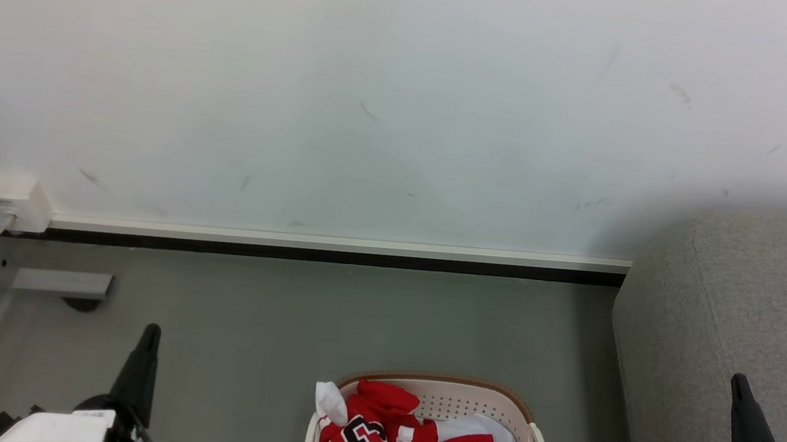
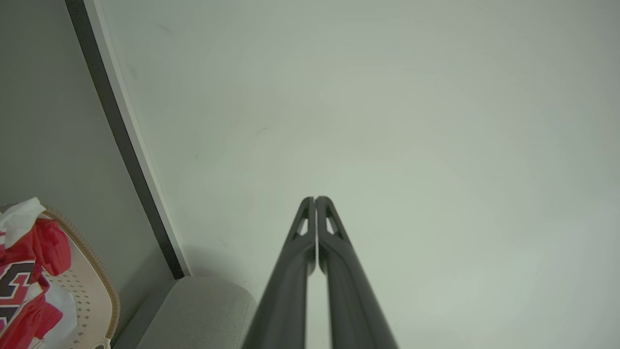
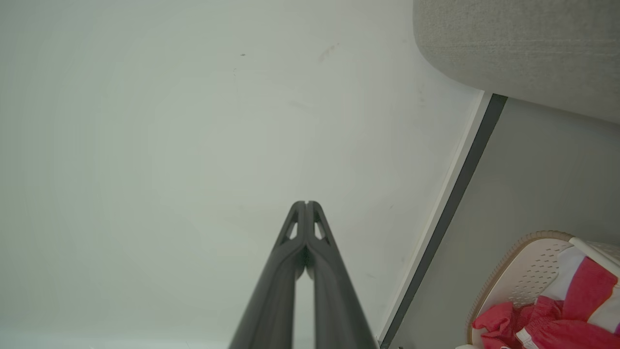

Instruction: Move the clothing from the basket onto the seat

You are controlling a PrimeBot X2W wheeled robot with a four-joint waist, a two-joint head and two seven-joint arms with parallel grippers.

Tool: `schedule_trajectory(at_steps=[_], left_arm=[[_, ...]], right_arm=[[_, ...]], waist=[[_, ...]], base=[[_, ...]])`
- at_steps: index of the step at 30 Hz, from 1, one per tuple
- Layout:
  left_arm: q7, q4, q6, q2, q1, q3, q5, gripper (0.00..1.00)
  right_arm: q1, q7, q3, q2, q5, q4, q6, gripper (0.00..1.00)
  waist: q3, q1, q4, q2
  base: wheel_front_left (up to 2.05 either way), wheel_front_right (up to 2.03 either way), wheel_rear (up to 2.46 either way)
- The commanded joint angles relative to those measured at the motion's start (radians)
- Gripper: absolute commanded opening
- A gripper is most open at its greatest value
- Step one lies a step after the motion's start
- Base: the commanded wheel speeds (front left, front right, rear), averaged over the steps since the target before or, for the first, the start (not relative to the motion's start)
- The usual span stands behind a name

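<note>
left hand [image 2: 315, 199] closed, crumpled red-white clothing [image 1: 375, 429] in basket [image 1: 470, 401]

Bare floor [image 1: 329, 308] between basket [image 1: 449, 397] and wall [image 1: 375, 105]; seat [image 1: 732, 336] flanks basket's right.

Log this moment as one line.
clothing: in basket | seat: right of basket | left gripper: shut | right gripper: shut

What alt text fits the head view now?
A cream basket holding red and white clothing sits on the grey floor at bottom centre, a grey sofa to its right. The left tool and right tool, both shut, flank it.
</note>
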Motion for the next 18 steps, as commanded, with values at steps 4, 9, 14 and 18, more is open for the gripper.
schedule_trajectory(at_steps=[4,9,14,18], left_arm=[[0.003,-0.003,-0.007,0.007,-0.007,0.002,-0.013,0.0],[0.003,-0.003,-0.007,0.007,-0.007,0.002,-0.013,0.0],[0.003,-0.003,-0.007,0.007,-0.007,0.002,-0.013,0.0],[0.003,-0.003,-0.007,0.007,-0.007,0.002,-0.013,0.0]], right_arm=[[-0.014,0.002,-0.004,-0.008,0.001,-0.005,-0.002,0.0],[-0.014,0.002,-0.004,-0.008,0.001,-0.005,-0.002,0.0],[-0.014,0.002,-0.004,-0.008,0.001,-0.005,-0.002,0.0],[-0.014,0.002,-0.004,-0.008,0.001,-0.005,-0.002,0.0]], waist=[[0.0,0.0,0.0,0.0],[0.0,0.0,0.0,0.0],[0.0,0.0,0.0,0.0],[0.0,0.0,0.0,0.0]], base=[[0.0,0.0,0.0],[0.0,0.0,0.0],[0.0,0.0,0.0],[0.0,0.0,0.0]])
